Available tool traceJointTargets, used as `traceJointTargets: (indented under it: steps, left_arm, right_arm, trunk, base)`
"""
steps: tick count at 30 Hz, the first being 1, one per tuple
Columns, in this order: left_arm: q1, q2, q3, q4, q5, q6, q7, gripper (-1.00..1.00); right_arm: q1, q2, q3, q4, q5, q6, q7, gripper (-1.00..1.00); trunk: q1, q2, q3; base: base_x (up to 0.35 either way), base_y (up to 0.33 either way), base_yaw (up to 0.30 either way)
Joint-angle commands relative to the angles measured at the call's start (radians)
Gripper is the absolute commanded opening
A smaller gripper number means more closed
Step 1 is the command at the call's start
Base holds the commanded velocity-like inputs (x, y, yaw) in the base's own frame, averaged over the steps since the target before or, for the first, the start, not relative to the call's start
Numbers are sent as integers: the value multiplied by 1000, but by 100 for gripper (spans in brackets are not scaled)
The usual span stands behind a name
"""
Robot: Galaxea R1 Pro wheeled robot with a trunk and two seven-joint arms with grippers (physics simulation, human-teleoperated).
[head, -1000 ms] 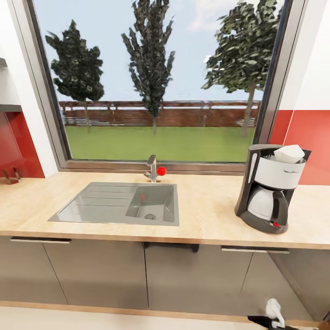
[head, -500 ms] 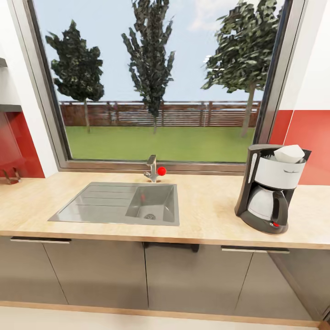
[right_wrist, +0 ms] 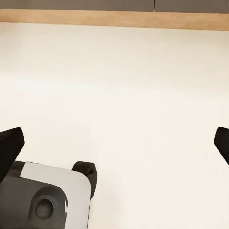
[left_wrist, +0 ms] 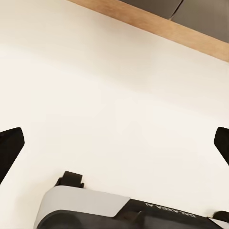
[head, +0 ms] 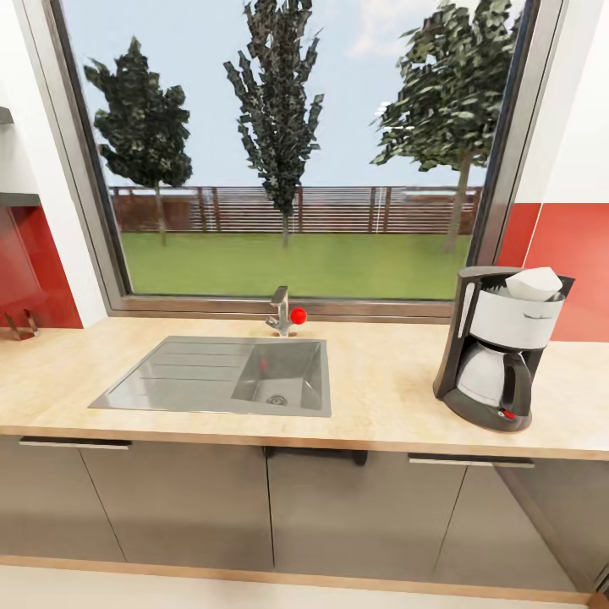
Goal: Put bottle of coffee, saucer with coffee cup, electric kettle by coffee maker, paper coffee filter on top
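Right pincer gone from head view

The only lettering was on the robot base in the left wrist view: a short pale line, upside down, with the word GALAXEA.

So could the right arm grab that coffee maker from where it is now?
Probably not yet. The right gripper hangs open over the pale floor, low by the cabinet plinth, while the coffee maker sits up on the countertop. Nothing blocks it; the arm would have to lift first.
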Motion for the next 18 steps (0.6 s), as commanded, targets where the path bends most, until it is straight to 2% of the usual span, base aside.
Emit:
traceJointTargets:
  steps: [1,6,18]
  left_arm:
    - [0,-1,2,-1,8,-1,-1,100]
    - [0,-3,2,-1,8,-1,-1,100]
    - [0,-4,2,-3,9,-1,-1,100]
  right_arm:
    - [-1,0,-7,1,11,-6,4,100]
    - [-1,2,-7,0,11,-6,4,100]
    - [-1,2,-7,0,11,-5,4,100]
  trunk:
    - [0,-1,-1]
    - [0,-1,-1]
    - [0,-1,-1]
  base:
    - [0,0,0]
    - [0,0,35]
    - [0,0,245]
